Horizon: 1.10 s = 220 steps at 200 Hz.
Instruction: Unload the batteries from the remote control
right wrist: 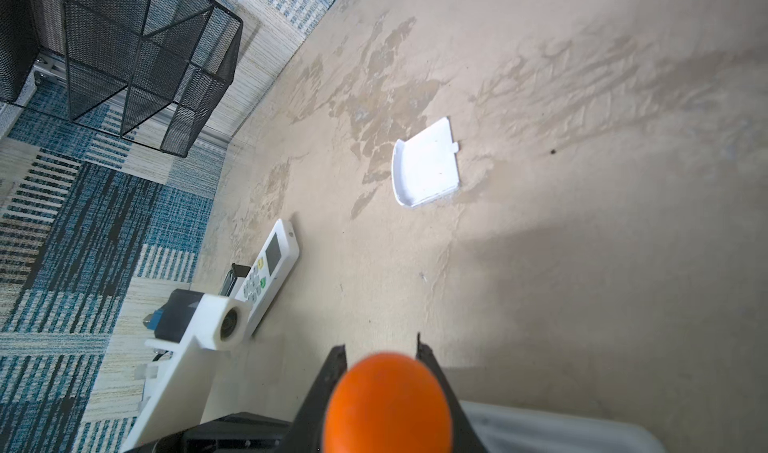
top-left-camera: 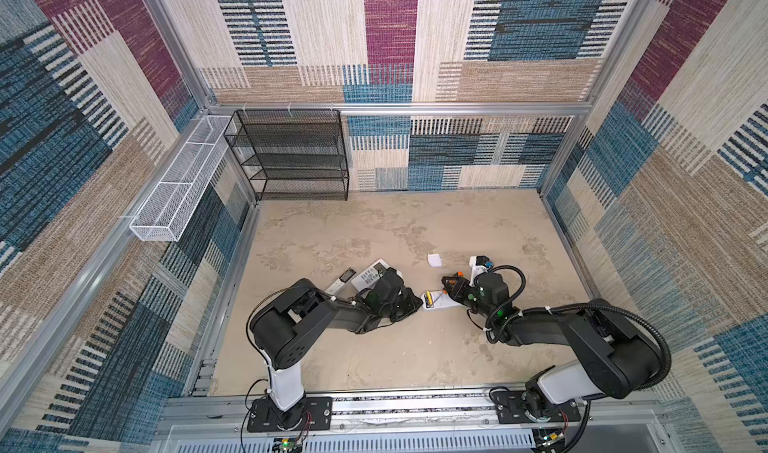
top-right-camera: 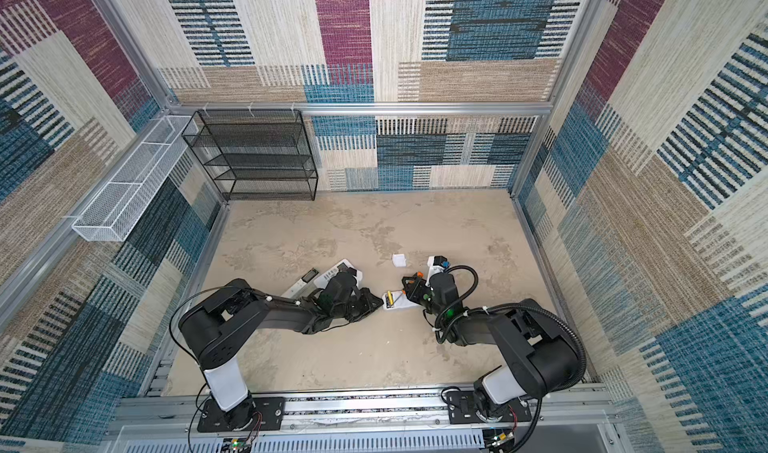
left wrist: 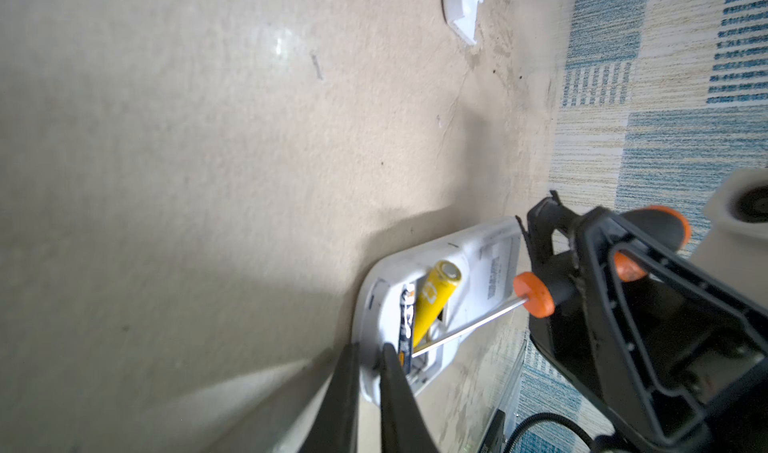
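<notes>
The batteries (left wrist: 430, 309) lie in the open compartment of the white remote (left wrist: 492, 264), which rests back-up on the worktop (top-left-camera: 353, 230) between the two arms. The yellow battery (left wrist: 442, 289) is tilted with one end lifted out of its slot, and the black battery (left wrist: 406, 326) lies flat just beside it. The left arm rises from its base at the front rail, bends at the elbow and runs its forearm low to the right. The left claw (left wrist: 370, 349) is nearly closed, pinching the remote's end rim with one finger inside the compartment and one outside. The right arm folds over its base and reaches left with its wrist angled down. The right claw (right wrist: 380, 346) is clamped on the handle of the screwdriver (left wrist: 536, 294), whose thin shaft slants into the compartment to the low end of the yellow battery. A white battery cover (right wrist: 428, 164) lies apart on the worktop, and a second remote (right wrist: 270, 272) lies near the left arm's wrist.
</notes>
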### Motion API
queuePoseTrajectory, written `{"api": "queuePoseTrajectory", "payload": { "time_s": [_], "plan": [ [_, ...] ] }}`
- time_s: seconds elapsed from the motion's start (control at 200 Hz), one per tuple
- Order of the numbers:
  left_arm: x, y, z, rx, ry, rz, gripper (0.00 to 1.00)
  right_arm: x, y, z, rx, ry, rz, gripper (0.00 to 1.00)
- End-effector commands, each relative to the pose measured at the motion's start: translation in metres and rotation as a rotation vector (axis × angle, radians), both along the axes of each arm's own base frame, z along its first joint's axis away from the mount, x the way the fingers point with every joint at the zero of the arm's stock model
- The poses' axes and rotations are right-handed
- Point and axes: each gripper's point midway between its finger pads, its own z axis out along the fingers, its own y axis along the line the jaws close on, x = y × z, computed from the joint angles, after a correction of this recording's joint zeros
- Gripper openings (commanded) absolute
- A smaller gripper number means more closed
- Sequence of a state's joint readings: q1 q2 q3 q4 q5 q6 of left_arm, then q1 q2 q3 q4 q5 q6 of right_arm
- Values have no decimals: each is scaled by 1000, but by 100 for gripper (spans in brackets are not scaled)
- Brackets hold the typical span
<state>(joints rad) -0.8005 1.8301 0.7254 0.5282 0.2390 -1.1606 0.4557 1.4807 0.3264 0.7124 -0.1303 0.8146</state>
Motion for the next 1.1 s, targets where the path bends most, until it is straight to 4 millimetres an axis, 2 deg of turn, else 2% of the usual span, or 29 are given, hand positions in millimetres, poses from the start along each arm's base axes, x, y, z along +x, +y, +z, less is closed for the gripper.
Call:
{"api": "queuePoseTrajectory", "payload": {
  "time_s": [0.0, 0.275, 0.856, 1.097],
  "plan": [
    [-4, 6, -9, 30, 34, 11, 15, 3, 0, 11, 37, -24, -12, 0],
    [-3, 6, -7, 37, 28, 10, 15, 3, -6, 13, 26, -33, -38, 0],
    [-10, 8, -17, 45, 48, 10, 14, -4, -11, -10, 100, 59, -72, 0],
    [-9, 8, -16, 41, 45, 13, 14, -2, -14, -7, 110, 54, -87, 0]
  ]
}}
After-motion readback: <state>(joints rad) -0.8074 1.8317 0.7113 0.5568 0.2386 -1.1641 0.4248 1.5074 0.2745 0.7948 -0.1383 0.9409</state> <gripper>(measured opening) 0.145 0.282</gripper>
